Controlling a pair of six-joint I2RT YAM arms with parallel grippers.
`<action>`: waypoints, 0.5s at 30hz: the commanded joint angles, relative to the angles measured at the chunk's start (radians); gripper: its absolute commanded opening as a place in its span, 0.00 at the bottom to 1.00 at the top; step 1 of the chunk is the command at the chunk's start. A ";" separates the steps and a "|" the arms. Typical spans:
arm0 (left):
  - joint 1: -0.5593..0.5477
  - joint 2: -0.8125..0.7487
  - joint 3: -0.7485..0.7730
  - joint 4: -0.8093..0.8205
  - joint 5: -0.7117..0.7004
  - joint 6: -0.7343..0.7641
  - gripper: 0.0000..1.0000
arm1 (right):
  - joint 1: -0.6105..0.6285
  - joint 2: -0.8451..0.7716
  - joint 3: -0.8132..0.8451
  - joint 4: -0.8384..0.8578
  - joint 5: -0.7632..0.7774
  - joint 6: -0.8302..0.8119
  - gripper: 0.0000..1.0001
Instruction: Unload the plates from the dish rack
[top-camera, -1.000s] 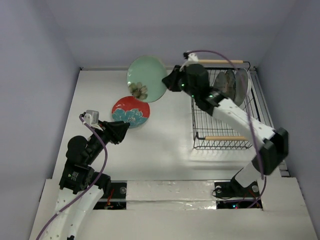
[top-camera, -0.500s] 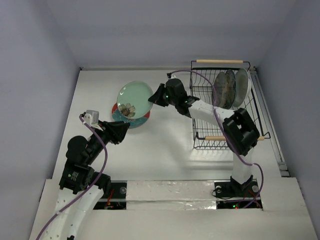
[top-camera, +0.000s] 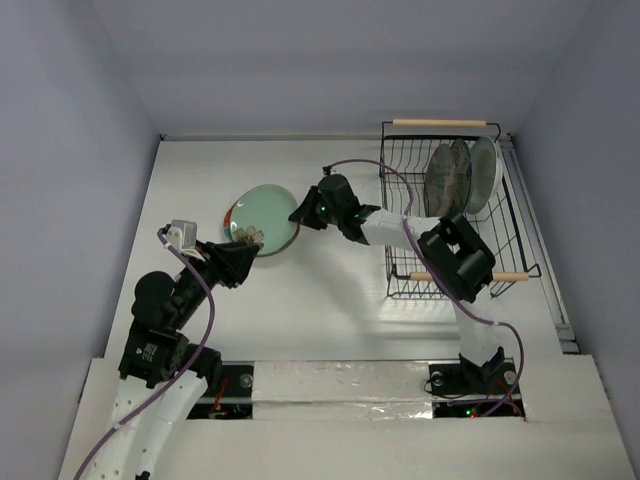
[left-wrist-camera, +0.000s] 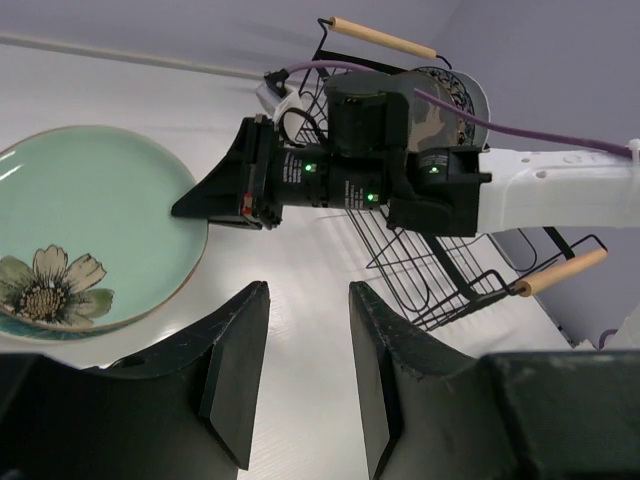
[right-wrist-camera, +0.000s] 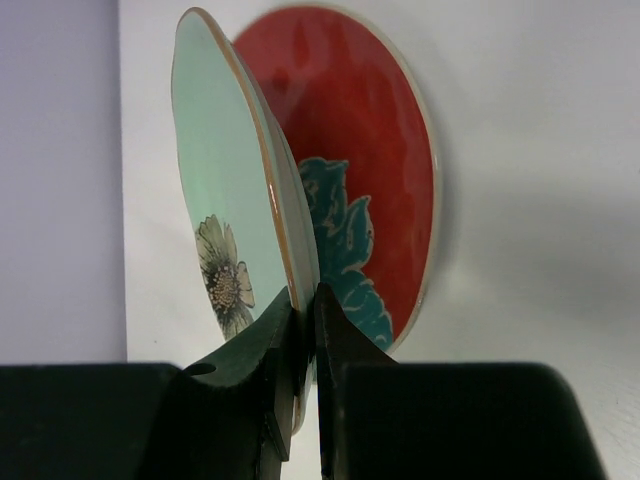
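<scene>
Right gripper: clamped on the rim of the green plate, one finger on each face.
Green plate: over the left half of the table, tilted above the red plate with its held edge raised. I can't tell whether the far edge touches the red one.
Right wrist view: shows the wedge of gap between the two plates and much of the red plate's teal flower.
Top view: the red plate is only a thin crescent at the green plate's left edge.
Left gripper: jaws apart with nothing between them, hanging just on the near side of the two plates.
Left wrist view: the green plate's pale flower faces up, with the right gripper at its right rim.
Rack: on the right side of the table, well apart from those plates. Two patterned plates and a white plate stand on edge side by side at its far end.
</scene>
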 joint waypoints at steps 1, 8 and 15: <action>0.005 -0.001 0.010 0.045 0.020 0.003 0.35 | 0.012 -0.030 0.037 0.174 -0.047 0.066 0.00; 0.005 -0.003 0.011 0.048 0.022 0.004 0.35 | 0.022 -0.004 0.027 0.145 -0.047 0.064 0.19; 0.005 -0.006 0.011 0.047 0.022 0.004 0.35 | 0.031 -0.009 0.054 0.007 0.002 -0.016 0.41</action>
